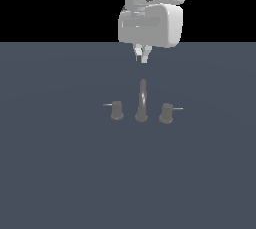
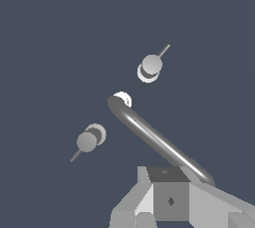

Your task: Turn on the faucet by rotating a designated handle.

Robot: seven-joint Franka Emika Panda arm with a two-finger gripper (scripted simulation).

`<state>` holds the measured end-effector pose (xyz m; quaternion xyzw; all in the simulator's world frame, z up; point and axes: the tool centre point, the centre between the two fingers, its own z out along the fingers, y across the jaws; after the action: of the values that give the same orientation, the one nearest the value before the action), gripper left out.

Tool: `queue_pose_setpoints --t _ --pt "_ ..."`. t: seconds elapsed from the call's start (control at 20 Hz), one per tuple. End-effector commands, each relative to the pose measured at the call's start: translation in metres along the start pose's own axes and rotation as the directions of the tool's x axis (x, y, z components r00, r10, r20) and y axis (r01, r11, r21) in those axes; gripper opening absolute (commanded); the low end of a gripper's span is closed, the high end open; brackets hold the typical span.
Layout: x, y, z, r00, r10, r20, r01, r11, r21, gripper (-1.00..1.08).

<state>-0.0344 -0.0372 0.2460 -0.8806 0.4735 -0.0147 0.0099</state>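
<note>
The faucet stands on the dark grey floor, its tall slim spout between two stubby knobs. The handle is the round-topped knob at the exterior view's right, with its thin rod pointing right. The flat-topped twin knob stands at the left, its rod pointing left. My gripper hangs open and empty, fingers down, well above and behind the spout, touching nothing. In the wrist view the spout runs slantwise, with the handle and the twin knob on either side of it.
The floor is a flat dark grey surface all around the faucet. The arm's white wrist housing hangs over the back of the scene.
</note>
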Motion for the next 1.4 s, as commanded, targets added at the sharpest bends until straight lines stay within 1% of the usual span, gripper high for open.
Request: queue_pose_setpoints --t 0.0,0.2,0.4,0.55,0.9,1.15,1.35 --pt "0.015 -0.004 0.018 0.998 0.066 0.000 -0.066 0.998 -0.003 -1.00" --pt "0.040 -0.007 0.047 0.985 0.171 -0.001 -0.171 0.985 -0.009 -1.00" --pt "0.066 -0.008 0.077 0.960 0.278 -0.003 -0.278 0.960 -0.016 -1.00" --pt "0.087 -0.006 0.100 0.933 0.360 -0.005 -0.360 0.933 -0.020 -1.00" --pt "0.129 0.003 0.147 0.854 0.520 -0.008 -0.520 0.854 -0.029 -1.00" --pt "0.149 0.010 0.169 0.805 0.593 -0.009 -0.593 0.805 -0.032 -1.00" --pt "0.159 0.014 0.180 0.779 0.627 -0.009 -0.627 0.778 -0.034 -1.00"
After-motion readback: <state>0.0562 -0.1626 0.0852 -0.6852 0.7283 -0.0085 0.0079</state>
